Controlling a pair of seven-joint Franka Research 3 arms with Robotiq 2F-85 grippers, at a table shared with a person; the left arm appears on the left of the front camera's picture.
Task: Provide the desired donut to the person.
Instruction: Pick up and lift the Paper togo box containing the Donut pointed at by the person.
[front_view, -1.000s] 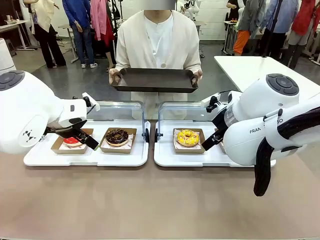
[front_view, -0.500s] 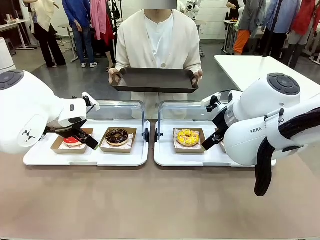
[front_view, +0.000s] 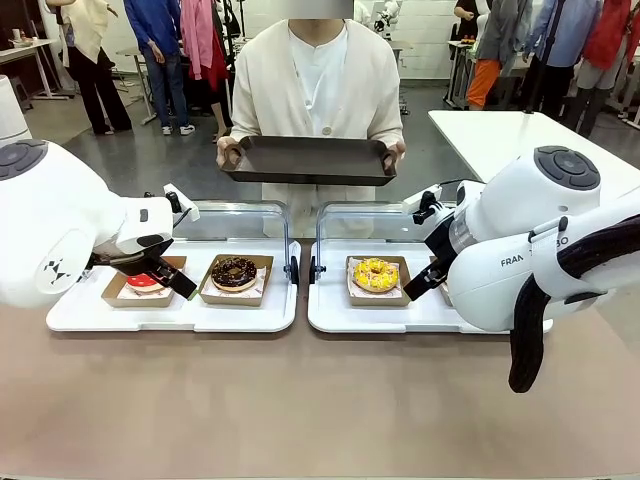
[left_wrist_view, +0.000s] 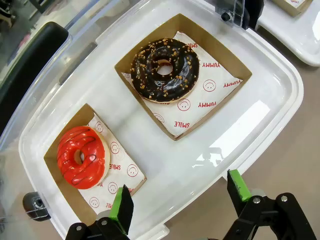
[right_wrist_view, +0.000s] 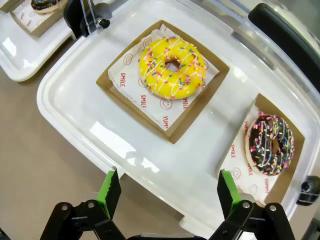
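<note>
The person (front_view: 316, 75) stands at the far side, both hands holding an empty dark tray (front_view: 308, 160). A red-iced donut (left_wrist_view: 81, 157) and a chocolate donut with nut crumbs (left_wrist_view: 165, 70) sit in paper boxes on the left white tray (left_wrist_view: 260, 115). My left gripper (left_wrist_view: 180, 197) hovers open above that tray's near edge. A yellow sprinkled donut (right_wrist_view: 172, 67) and a chocolate sprinkled donut (right_wrist_view: 269, 145) lie boxed on the right white tray (right_wrist_view: 65, 95). My right gripper (right_wrist_view: 168, 192) hangs open over its near rim. Nothing marks which donut is the desired one.
Each white tray has a clear lid (front_view: 235, 222) hinged up at its far side. A second white table (front_view: 520, 135) stands at the back right. Bare brown tabletop (front_view: 300, 400) stretches in front of the trays. Bystanders move about far behind.
</note>
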